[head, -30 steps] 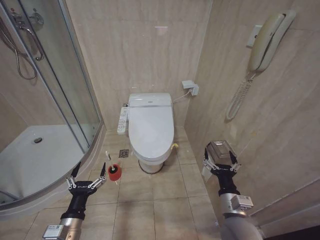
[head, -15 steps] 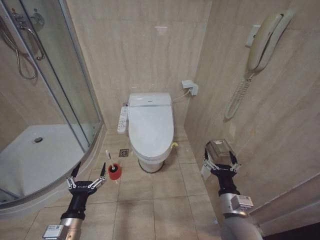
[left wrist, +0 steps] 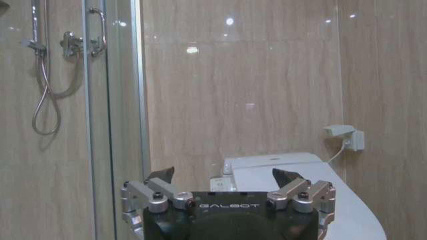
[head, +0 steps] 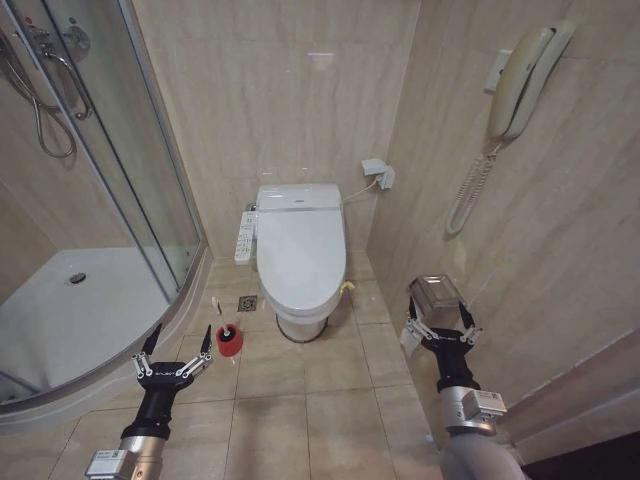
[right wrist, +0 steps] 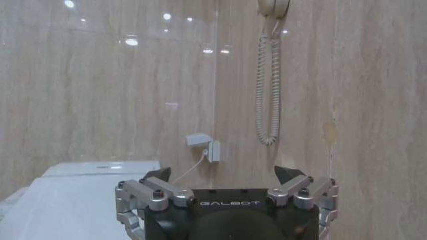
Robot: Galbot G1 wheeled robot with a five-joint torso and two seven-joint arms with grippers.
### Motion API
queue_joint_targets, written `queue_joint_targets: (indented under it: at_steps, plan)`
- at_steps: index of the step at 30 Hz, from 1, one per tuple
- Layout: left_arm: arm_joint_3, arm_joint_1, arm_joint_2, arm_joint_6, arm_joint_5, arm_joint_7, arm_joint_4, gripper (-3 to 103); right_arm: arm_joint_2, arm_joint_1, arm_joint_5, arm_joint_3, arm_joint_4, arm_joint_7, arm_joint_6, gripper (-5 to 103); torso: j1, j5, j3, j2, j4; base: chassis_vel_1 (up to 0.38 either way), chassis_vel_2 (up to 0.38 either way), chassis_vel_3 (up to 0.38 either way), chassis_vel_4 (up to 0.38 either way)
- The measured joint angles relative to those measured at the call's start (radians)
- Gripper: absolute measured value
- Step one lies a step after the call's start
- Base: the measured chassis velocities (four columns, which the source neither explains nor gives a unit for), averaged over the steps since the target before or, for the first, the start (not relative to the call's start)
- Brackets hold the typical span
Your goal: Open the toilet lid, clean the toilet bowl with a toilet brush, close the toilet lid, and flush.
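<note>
Well, starting on my left: my left gripper (head: 174, 350) hangs low with its jaws spread wide and empty, and the toilet brush (head: 228, 337) stands in its red holder on the floor just beyond the inner fingertip, slightly toward the toilet. The thin white handle rises roughly upright from the holder.

Ahead of both sets of jaws and between them sits the toilet, its toilet lid (head: 301, 252) down flat, long axis running straight away from me toward the back wall. The front edge of the lid (where I judge the lifting has to start) lies forward and inward of the left jaws, forward and inward of the right ones too, and I read the left arm as a shade nearer. The toilet bowl is covered, so I see nothing of its inside.

My right gripper (head: 441, 322) hovers beside the right-hand wall, jaws likewise open and holding nothing.

Underfoot is beige tile; a curved glass shower enclosure (head: 120, 190) crowds the left arm's outer side.
</note>
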Motion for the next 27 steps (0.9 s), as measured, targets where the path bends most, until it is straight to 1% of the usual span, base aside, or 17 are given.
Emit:
queue_joint_targets:
  at_steps: [27]
  plan:
    - [0.000,0.000,0.000,0.000,0.000,0.000,0.000,99,0.000,0.000,0.000,0.000,0.000,0.000,0.000,100,0.000,0.0001,0.000,0.000,0.0000,0.000,0.000,0.000,0.000]
